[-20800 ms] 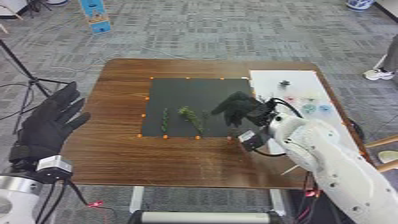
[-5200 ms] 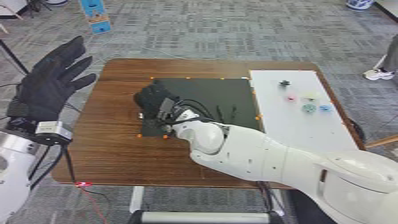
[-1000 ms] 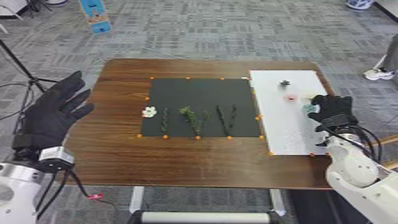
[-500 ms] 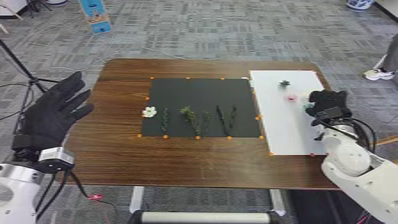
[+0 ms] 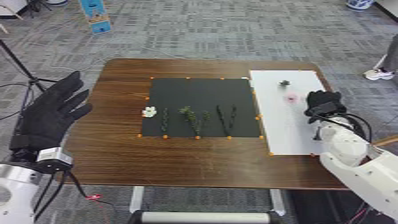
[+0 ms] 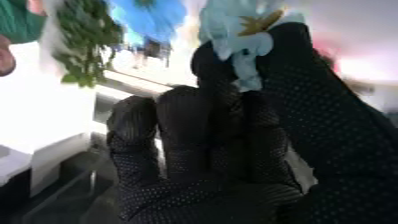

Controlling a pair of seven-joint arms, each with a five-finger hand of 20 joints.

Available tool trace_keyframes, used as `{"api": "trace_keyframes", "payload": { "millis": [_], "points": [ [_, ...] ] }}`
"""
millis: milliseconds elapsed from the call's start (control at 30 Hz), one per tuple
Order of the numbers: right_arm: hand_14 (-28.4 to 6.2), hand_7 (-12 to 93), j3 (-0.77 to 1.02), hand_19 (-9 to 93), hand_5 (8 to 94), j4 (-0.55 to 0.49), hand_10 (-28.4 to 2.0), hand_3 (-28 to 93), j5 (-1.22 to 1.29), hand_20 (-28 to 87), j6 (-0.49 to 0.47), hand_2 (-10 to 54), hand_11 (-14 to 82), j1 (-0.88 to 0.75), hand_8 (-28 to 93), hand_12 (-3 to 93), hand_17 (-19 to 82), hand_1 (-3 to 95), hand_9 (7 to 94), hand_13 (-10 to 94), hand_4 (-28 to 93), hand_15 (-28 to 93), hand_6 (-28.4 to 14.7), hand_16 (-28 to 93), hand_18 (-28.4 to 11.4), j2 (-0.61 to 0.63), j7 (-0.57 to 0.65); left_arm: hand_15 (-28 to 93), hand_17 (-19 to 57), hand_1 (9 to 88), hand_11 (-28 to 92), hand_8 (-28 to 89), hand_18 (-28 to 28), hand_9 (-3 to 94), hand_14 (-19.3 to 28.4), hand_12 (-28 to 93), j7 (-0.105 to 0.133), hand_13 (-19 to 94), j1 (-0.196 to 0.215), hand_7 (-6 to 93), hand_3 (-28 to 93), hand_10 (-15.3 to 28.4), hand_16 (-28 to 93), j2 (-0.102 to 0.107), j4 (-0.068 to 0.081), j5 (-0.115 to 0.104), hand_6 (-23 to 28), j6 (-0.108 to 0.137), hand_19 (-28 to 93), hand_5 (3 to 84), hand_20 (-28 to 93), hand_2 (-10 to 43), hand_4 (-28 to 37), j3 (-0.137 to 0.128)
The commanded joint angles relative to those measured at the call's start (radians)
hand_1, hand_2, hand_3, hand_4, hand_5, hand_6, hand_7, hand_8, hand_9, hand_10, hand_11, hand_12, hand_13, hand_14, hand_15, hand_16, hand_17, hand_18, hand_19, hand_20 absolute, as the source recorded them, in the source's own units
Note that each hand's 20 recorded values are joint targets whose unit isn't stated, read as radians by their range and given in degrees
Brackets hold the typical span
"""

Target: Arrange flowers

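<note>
In the head view, my right hand [image 5: 325, 103] is low over the right part of the white board [image 5: 289, 132], covering flowers there. In the right wrist view, my right hand [image 6: 222, 170] has curled fingers, and a pale teal flower [image 6: 251, 32] is pinched between thumb and a fingertip. My left hand [image 5: 51, 107] is held open left of the table. A pink flower [image 5: 290, 98] and a small dark one [image 5: 284, 83] lie on the board. On the black mat [image 5: 200, 90] are a white flower [image 5: 149, 112], green sprigs [image 5: 189, 115] and dark twigs [image 5: 220, 116].
Beyond the pinched flower in the right wrist view are a blue flower [image 6: 151, 17] and leafy greenery [image 6: 84, 42]. Orange markers edge the mat and board on the brown table [image 5: 178, 165]. A tripod [image 5: 34, 80] stands past the table's left side.
Earlier the right hand was over the mat, where the white flower and dark twigs now lie. Over the last second it shifted slightly left on the board, covering the teal flower. The left hand barely moved.
</note>
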Motion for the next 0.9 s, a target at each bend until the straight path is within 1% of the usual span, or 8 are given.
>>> {"api": "trace_keyframes", "payload": {
  "millis": [33,133,267,300,500,667,800,900],
  "points": [
    [-8.1,47,-0.017,87,70.5,-0.098,-7.8,80,-0.034,58,0.160,-9.5,41.7,-0.003,1,56.2,32,51.6,73.2,63,-28,79,2.3,41,-19.9,0.002,-0.085,10,-13.0,22.7,10,-9,19.1,17.4,12.0,20,0.000,13,0.020,15.7,66,8.1,6,-0.011,-0.017,0.003,1.1,0.007,35,22.8,9,-8.6,-28.3,-0.024],
    [-8.3,47,-0.060,87,71.5,-0.145,-8.5,81,-0.017,58,0.220,-9.5,41.8,0.054,1,56.4,32,51.4,73.7,63,-28,79,2.1,41,-19.9,-0.011,-0.150,10,-13.0,22.5,10,-9,19.2,17.5,12.0,20,0.001,13,0.028,15.7,66,8.0,6,-0.015,-0.021,0.001,1.0,0.007,35,22.7,9,-8.8,-28.3,-0.029],
    [-8.4,47,-0.176,87,71.4,-0.147,-8.9,82,0.064,58,0.282,-9.5,41.2,0.186,2,57.2,32,51.1,73.5,63,-28,79,2.2,42,-19.8,-0.077,-0.293,10,-13.0,22.4,10,-9,19.2,17.4,12.1,20,0.003,13,0.030,15.8,66,7.9,6,-0.021,-0.020,-0.004,1.0,0.003,36,22.7,9,-9.2,-28.3,-0.030],
    [-8.4,47,-0.197,87,71.2,-0.134,-8.9,82,0.091,58,0.274,-9.5,41.0,0.219,2,57.4,32,51.0,73.4,63,-28,79,2.3,43,-19.8,-0.106,-0.351,10,-13.0,22.5,10,-9,19.2,17.4,12.1,20,0.004,13,0.032,15.7,66,7.9,6,-0.021,-0.021,-0.005,1.0,0.006,36,22.7,9,-9.3,-28.3,-0.030],
    [-8.2,48,-0.382,86,70.6,-0.056,-8.9,82,0.174,58,0.230,-9.5,40.3,0.423,1,57.8,32,50.8,73.3,63,-28,78,2.5,43,-19.4,-0.265,-0.490,10,-12.9,22.9,10,-9,19.2,17.4,11.9,20,0.016,13,0.027,15.8,65,7.8,6,-0.020,-0.018,-0.014,0.9,0.000,35,22.6,9,-9.5,-28.3,-0.026],
    [-7.8,47,-0.501,86,71.4,0.020,-8.5,81,0.218,58,0.198,-9.5,38.8,0.509,-1,56.3,32,51.1,74.8,63,-28,77,3.0,43,-19.1,-0.393,-0.530,10,-12.9,22.9,10,-9,19.4,17.4,11.8,20,0.013,13,0.022,15.9,64,7.7,6,-0.018,-0.017,-0.011,0.7,0.009,36,22.4,8,-9.5,-28.3,-0.015],
    [-7.6,46,-0.584,86,72.3,0.081,-7.8,81,0.197,58,0.183,-9.5,37.1,0.543,-1,56.5,32,50.9,76.6,63,-28,77,3.4,43,-19.1,-0.460,-0.543,10,-12.9,23.0,10,-9,19.5,17.6,11.5,19,0.009,13,-0.010,16.2,64,7.5,6,0.002,-0.007,-0.006,0.5,0.005,36,22.3,8,-9.5,-28.3,0.010],
    [-7.7,46,-0.642,86,72.3,0.082,-7.9,81,0.178,58,0.173,-9.5,36.0,0.561,-1,57.6,32,50.8,76.5,63,-28,77,3.3,43,-19.1,-0.471,-0.531,9,-12.6,22.8,10,-9,19.3,17.6,11.2,19,0.007,14,-0.029,16.3,64,7.2,6,0.013,-0.004,-0.004,0.3,0.006,36,22.2,8,-9.5,-28.3,0.023]
  ]
}}
